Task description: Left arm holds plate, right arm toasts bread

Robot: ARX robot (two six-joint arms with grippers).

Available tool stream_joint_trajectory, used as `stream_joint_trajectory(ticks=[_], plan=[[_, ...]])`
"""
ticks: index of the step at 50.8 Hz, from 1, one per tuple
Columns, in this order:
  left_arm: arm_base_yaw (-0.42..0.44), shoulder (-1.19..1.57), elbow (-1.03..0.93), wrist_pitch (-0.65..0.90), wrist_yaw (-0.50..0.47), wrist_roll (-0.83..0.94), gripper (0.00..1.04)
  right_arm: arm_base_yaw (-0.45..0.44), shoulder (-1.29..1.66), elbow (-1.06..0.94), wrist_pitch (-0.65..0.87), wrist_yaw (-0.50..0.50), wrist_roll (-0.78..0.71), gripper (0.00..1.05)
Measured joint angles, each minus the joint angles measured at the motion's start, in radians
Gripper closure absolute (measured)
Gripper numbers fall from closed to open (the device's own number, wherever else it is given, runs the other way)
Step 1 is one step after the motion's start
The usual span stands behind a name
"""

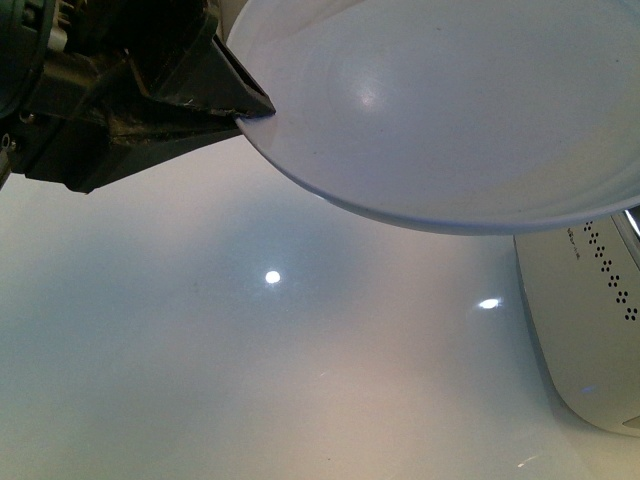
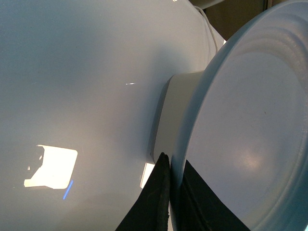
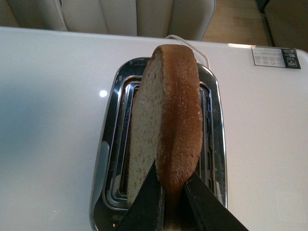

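Upright, the bread (image 3: 168, 130) stands edge-on over the toaster (image 3: 108, 159) slot, its lower crust clenched by the right gripper (image 3: 172, 179), probably so that it drops in straight. The crumb is porous, the crust darker, and the slot surround is polished chrome. In the front view, the glossy pale plate (image 1: 450, 110) fills twelve to three o'clock. The left gripper (image 1: 250, 105) at ten o'clock clamps its raised rim with matte wedge jaws, seemingly to hold it ready above the white table (image 1: 200, 350).

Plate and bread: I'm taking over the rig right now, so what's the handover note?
Left gripper: shut on the rim of the plate, which is held clear of the table near the toaster.
Right gripper: shut on the bread, held on edge over the toaster's slots.
Done: both things grasped.
Left: toasting, probably; the bread is not toasted yet.
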Motion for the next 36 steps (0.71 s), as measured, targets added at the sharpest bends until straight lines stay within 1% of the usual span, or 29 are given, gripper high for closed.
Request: stream_joint_trajectory(ticks=[17, 23, 36], plan=[[0.000, 0.000, 0.000, 0.000, 0.000, 0.000, 1.02, 0.016, 0.072, -0.004, 0.055, 0.039, -0.004, 1.01], [0.000, 0.000, 0.000, 0.000, 0.000, 0.000, 1.02, 0.021, 0.100, -0.004, 0.079, 0.073, -0.016, 1.01], [0.000, 0.000, 0.000, 0.000, 0.000, 0.000, 1.02, 0.014, 0.171, 0.008, 0.115, 0.072, -0.046, 1.01]])
